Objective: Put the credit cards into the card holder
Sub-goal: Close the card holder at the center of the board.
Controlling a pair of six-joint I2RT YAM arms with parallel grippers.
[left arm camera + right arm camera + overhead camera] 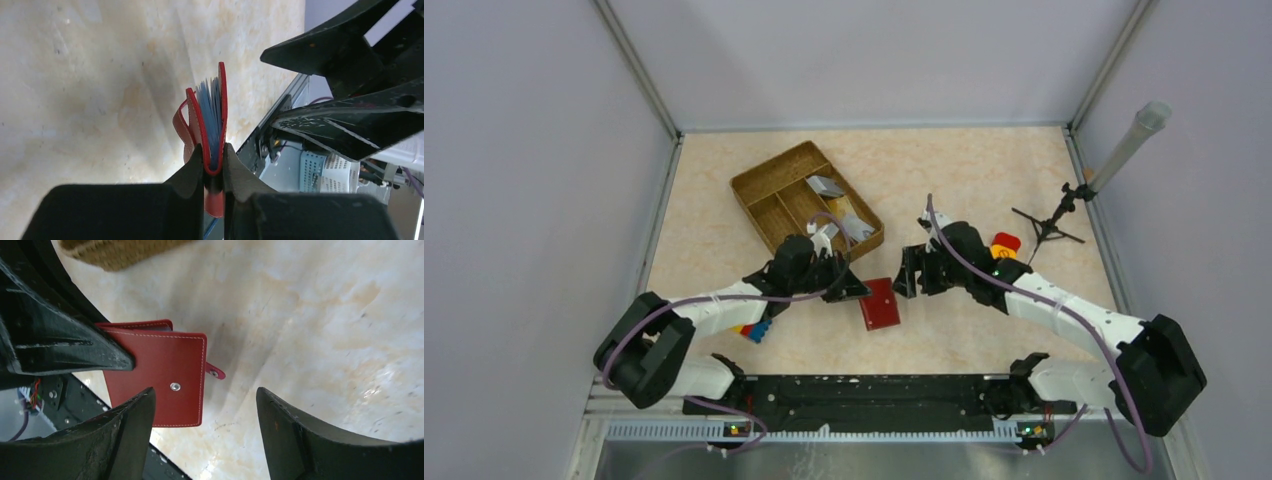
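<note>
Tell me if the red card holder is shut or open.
Unfastened and slightly open: the card holder gapes, showing blue sleeves between its covers, and its snap strap hangs loose.

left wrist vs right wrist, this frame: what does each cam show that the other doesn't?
Left wrist only: the holder edge-on, pinched in the shut left gripper, with blue leaves fanned between its red covers.
Right wrist only: the holder's flat red cover with its snap, a tray corner at the top, and the right gripper open, gripping nothing.
Both: the red holder and the pale table.
</note>
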